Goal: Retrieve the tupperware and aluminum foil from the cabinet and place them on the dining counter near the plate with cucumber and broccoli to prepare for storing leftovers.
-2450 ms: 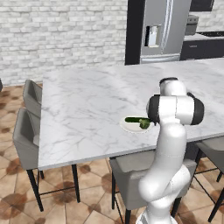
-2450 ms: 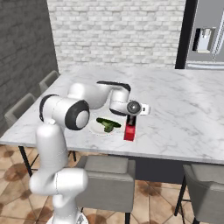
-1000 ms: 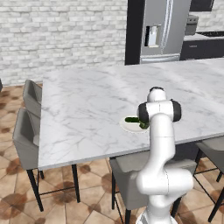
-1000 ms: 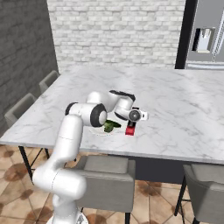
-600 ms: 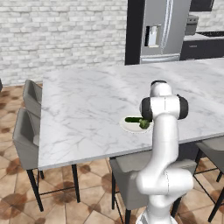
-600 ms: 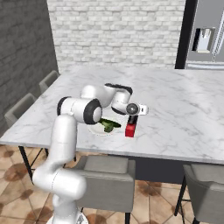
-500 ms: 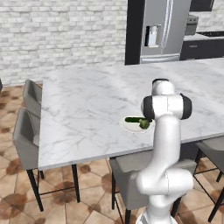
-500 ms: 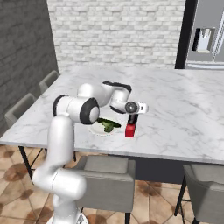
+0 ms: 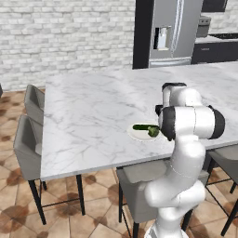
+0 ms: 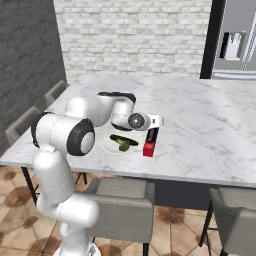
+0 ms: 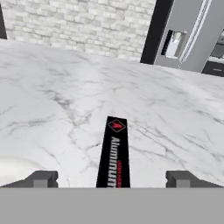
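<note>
Left base view: one plate (image 9: 142,134) sits on the dining counter (image 9: 93,111) near its front edge, carrying one cucumber (image 9: 142,127) and one darker green piece beside it; four grey stools are countable here. Right base view: one foil carton (image 10: 150,141) lies flat on the marble just beside the plate, with the gripper (image 10: 156,121) above its far end. Hand view: both fingertips (image 11: 41,179) stand wide apart on either side of the carton, holding nothing. Judgement: the carton is likely light, stiff and smooth-sided, best pinched across its narrow width near mid-length. No plastic box is seen.
</note>
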Motion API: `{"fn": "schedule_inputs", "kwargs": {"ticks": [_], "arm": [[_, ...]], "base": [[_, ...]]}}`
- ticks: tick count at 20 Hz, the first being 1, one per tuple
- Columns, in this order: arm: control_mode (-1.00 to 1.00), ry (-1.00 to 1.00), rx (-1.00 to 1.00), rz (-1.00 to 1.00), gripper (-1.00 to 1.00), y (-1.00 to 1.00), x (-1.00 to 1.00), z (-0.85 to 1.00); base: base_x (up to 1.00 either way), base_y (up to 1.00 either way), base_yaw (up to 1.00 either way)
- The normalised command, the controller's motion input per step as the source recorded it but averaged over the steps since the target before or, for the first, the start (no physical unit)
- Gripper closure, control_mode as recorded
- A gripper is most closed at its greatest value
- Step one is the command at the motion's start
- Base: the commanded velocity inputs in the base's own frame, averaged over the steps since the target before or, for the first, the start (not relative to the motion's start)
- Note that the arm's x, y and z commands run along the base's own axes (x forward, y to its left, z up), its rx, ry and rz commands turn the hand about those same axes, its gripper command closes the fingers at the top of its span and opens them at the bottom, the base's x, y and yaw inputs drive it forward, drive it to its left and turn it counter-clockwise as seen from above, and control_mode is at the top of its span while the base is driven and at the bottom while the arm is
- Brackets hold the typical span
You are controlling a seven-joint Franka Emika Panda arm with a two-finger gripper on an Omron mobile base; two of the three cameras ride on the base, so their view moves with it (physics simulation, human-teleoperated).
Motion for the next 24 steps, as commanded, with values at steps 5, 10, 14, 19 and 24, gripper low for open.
{"fn": "schedule_inputs", "kwargs": {"ticks": [5,10,14,19,24], "arm": [[-1.00,0.31,-0.14,0.00,-1.00,0.17,-0.95,1.00],[-1.00,0.17,-0.04,0.00,-1.00,0.09,-0.86,1.00],[-1.00,0.05,-0.01,0.00,-1.00,0.24,-0.35,1.00],[-1.00,0.15,-0.03,0.00,-1.00,0.27,-0.14,1.00],[-1.00,0.33,-0.07,0.01,-1.00,0.11,-0.25,1.00]], "base": [[0.00,0.00,0.00],[0.00,0.00,0.00],[0.00,0.00,0.00],[0.00,0.00,0.00],[0.00,0.00,0.00]]}}
